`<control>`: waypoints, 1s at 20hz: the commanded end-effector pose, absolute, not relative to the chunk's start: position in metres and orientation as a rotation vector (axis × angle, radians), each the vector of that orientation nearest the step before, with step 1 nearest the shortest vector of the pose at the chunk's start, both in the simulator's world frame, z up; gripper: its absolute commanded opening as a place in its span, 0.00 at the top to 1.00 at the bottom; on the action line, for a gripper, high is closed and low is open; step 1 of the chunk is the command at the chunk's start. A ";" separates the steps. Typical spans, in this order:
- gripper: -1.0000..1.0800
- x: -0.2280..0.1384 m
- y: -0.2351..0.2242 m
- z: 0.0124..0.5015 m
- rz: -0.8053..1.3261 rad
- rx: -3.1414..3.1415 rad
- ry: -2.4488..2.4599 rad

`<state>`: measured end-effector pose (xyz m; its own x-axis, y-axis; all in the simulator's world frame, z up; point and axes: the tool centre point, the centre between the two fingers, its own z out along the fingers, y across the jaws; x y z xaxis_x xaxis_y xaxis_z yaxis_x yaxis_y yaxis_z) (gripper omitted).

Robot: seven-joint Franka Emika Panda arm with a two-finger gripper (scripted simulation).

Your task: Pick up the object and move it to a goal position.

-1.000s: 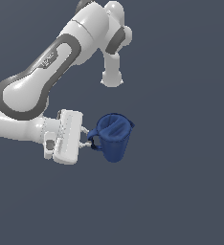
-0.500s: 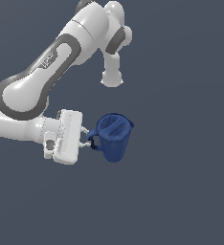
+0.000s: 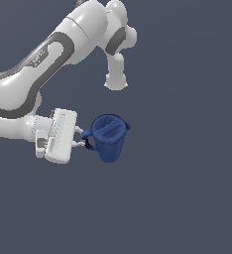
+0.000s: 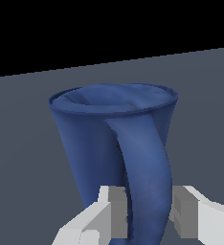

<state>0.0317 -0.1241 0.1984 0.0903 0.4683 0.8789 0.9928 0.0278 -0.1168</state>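
bare grey floor around pitcher, handle between jaws

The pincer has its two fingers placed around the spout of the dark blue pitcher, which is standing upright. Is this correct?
Not quite. The pincer has its fingers on either side of the loop handle, not the spout. The wrist view shows it clearly: the handle runs down between the two pads. The rest is right: the dark blue pitcher stands upright.

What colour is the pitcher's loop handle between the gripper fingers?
Dark blue, matching the pitcher body; the handle shows best in the wrist view.
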 end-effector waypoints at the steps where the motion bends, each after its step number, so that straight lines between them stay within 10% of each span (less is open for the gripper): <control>1: 1.00 0.021 -0.144 0.203 -0.820 -1.560 -1.494; 20: 1.00 -0.066 -0.305 0.232 -0.822 -1.558 -1.492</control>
